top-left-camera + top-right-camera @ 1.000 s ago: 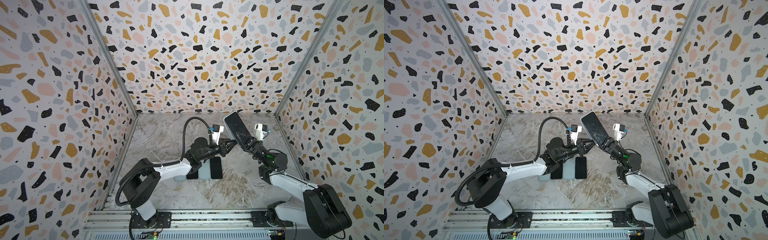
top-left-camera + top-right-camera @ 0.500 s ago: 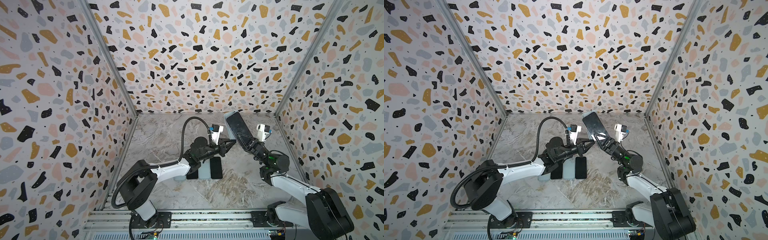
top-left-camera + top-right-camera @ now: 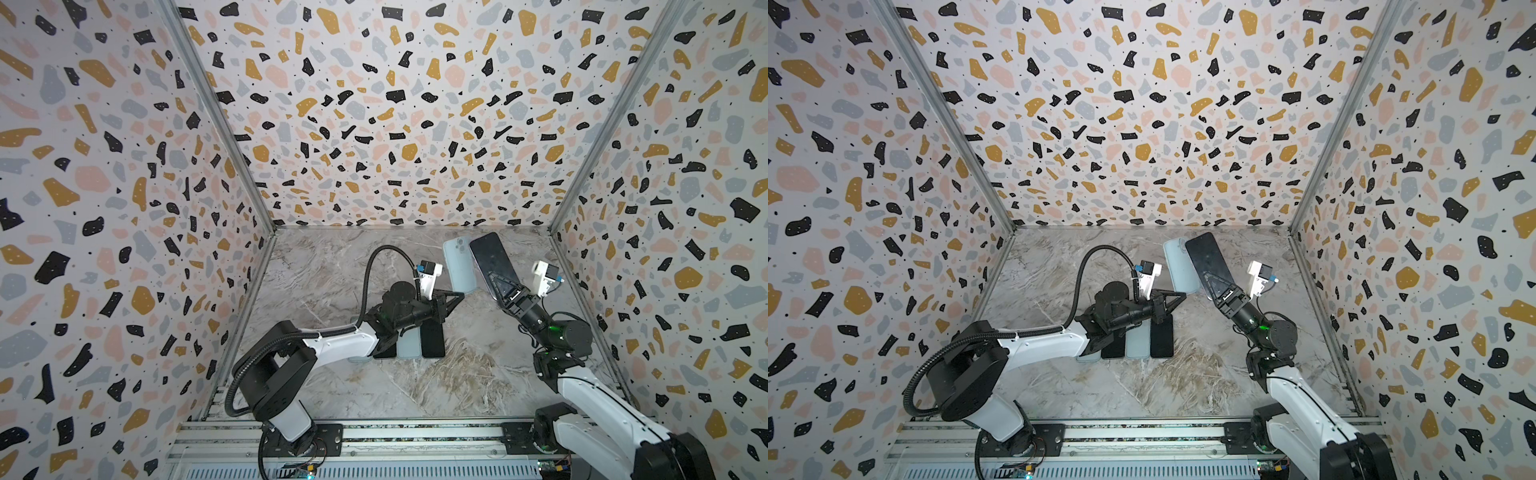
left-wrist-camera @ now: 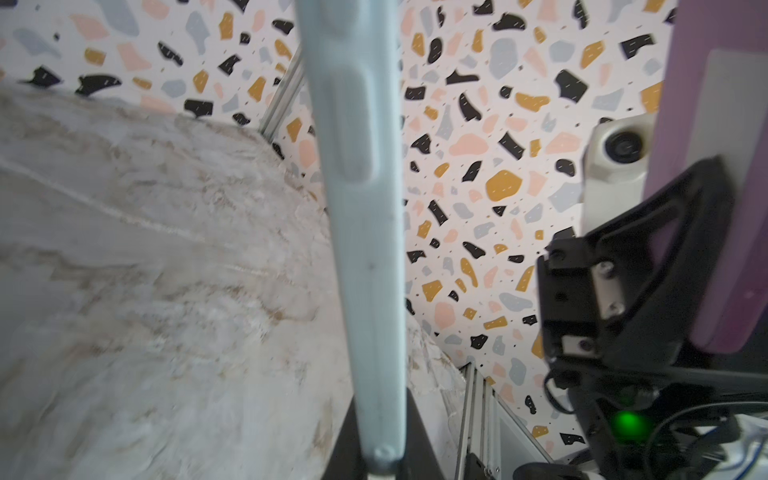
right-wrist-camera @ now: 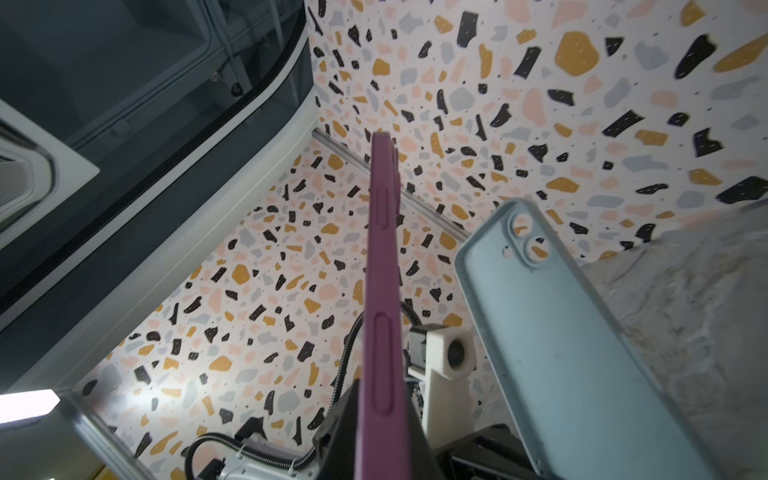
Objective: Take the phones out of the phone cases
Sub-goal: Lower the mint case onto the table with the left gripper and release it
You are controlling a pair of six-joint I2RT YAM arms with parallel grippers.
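Observed: the phone (image 3: 490, 257) is clear of the phone case (image 3: 457, 266). The two are held in the air side by side with a gap between them, which shows plainly in the left wrist view.

Landmark: a row of phones (image 3: 1162, 338) lies flat on the marble table (image 3: 332, 270).

Both held items are raised above the table, beyond the far end of that row and towards its right-arm side. The phone is the further out of the two.

The left gripper (image 3: 457, 296) is clamped on the lower end of the phone case, which is light blue. The case is empty: in the right wrist view the wall pattern shows through its camera holes (image 5: 525, 237).

The right gripper (image 3: 505, 289) is closed on the lower end of the phone. The phone has a purple body (image 5: 382, 311), and its dark screen faces up in both top views.

Both items stand steeply tilted, with their top ends away from the row.
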